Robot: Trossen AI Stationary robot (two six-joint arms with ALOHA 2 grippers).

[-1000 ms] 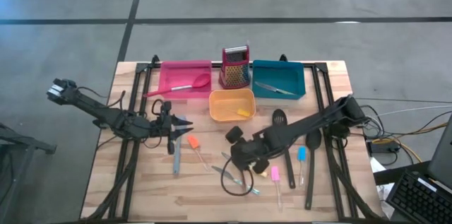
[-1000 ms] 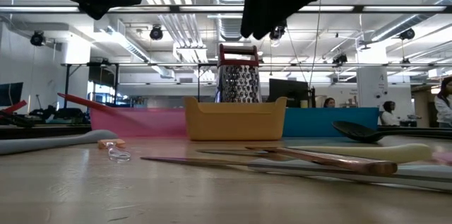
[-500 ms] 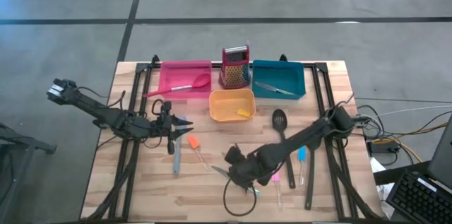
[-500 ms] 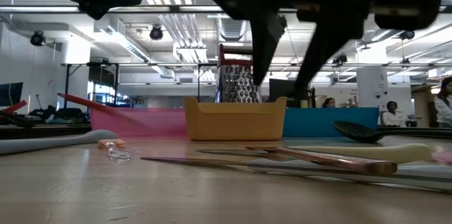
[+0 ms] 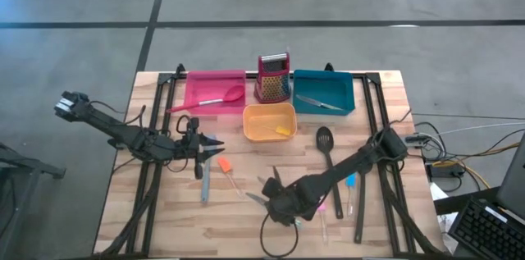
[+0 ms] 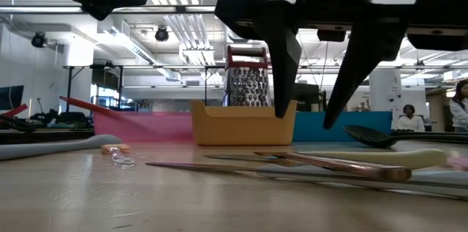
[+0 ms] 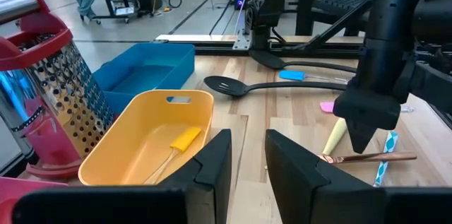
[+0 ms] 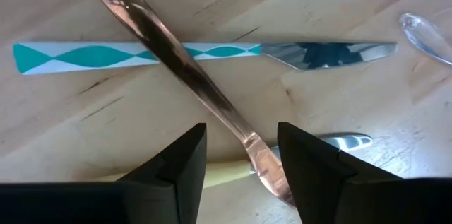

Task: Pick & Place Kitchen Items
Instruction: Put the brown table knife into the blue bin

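My right gripper (image 5: 277, 204) hangs open just above the table, near the front, fingers pointing down. Between and under its fingers (image 8: 176, 174) lies a copper-coloured utensil (image 8: 191, 75), which rests across a teal-and-white patterned knife (image 8: 141, 56) and a pale yellow handle (image 8: 219, 173). The low view shows the fingertips (image 6: 285, 107) clear above that copper utensil (image 6: 336, 165). My left gripper (image 5: 207, 152) waits at the table's left, held level above the wood, its fingers (image 7: 212, 174) slightly apart with nothing between them.
At the back stand a pink tray (image 5: 197, 88) with a red spoon, a red grater (image 5: 274, 78), a teal tray (image 5: 338, 88) with a knife and an orange tray (image 5: 261, 122). Loose on the table: black slotted spatula (image 5: 325, 147), blue piece (image 5: 350, 180), grey spatula (image 5: 204, 184), orange piece (image 5: 223, 164).
My right gripper has come down toward the table and moved toward the near edge, rolling a little. It now hangs low over the copper utensil. The utensils lie as before.
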